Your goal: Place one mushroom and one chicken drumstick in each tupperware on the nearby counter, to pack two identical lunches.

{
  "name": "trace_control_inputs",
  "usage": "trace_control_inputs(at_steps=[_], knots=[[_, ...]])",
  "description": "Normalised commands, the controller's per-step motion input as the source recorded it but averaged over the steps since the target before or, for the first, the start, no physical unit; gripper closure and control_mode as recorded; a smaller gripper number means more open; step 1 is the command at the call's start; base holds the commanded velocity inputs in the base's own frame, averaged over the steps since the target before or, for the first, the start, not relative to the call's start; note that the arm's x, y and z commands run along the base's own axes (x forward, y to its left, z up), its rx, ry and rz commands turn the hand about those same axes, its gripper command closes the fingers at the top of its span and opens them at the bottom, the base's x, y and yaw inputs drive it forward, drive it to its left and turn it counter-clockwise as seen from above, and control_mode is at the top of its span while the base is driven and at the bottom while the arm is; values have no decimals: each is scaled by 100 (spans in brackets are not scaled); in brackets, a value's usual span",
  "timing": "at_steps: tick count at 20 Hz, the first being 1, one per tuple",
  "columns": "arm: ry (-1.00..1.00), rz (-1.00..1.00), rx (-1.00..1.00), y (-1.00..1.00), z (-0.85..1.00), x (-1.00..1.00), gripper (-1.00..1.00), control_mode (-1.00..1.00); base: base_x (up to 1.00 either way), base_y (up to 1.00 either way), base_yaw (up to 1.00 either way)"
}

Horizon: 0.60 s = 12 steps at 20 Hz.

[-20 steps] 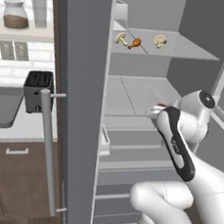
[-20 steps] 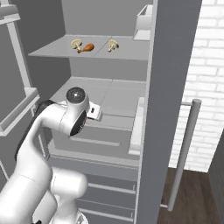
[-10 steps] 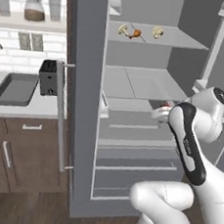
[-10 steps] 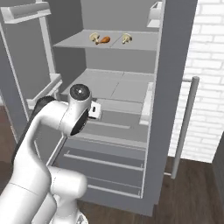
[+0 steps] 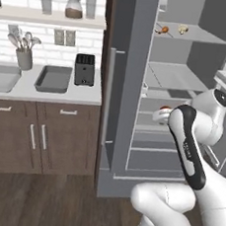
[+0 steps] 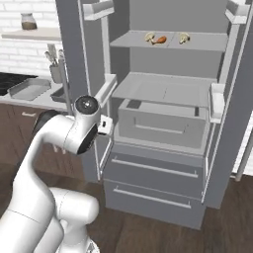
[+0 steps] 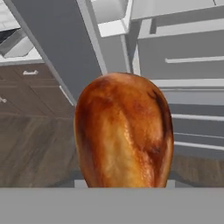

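Your hand pinches a chicken drumstick beside the fridge door, while another drumstick lies between two mushrooms at twelve o'clock.

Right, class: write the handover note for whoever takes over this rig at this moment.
End effector: shut on one orange-brown cooked chicken drumstick.
Grey fridge shelf: second drumstick and two beige mushrooms.
Pale counter: dark grey rectangular tupperware, apparently empty; light grey tub beside it.
Done: nothing visibly packed.
Left: fill both tubs.
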Motion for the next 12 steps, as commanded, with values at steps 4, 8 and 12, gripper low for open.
trace_control_inputs(at_steps=[4,8,12], knots=[[0,0,0,0,0,0,100,100,40,100,9],[0,0,0,0,0,0,100,100,62,100,12],[0,0,0,0,0,0,100,100,64,100,31]])
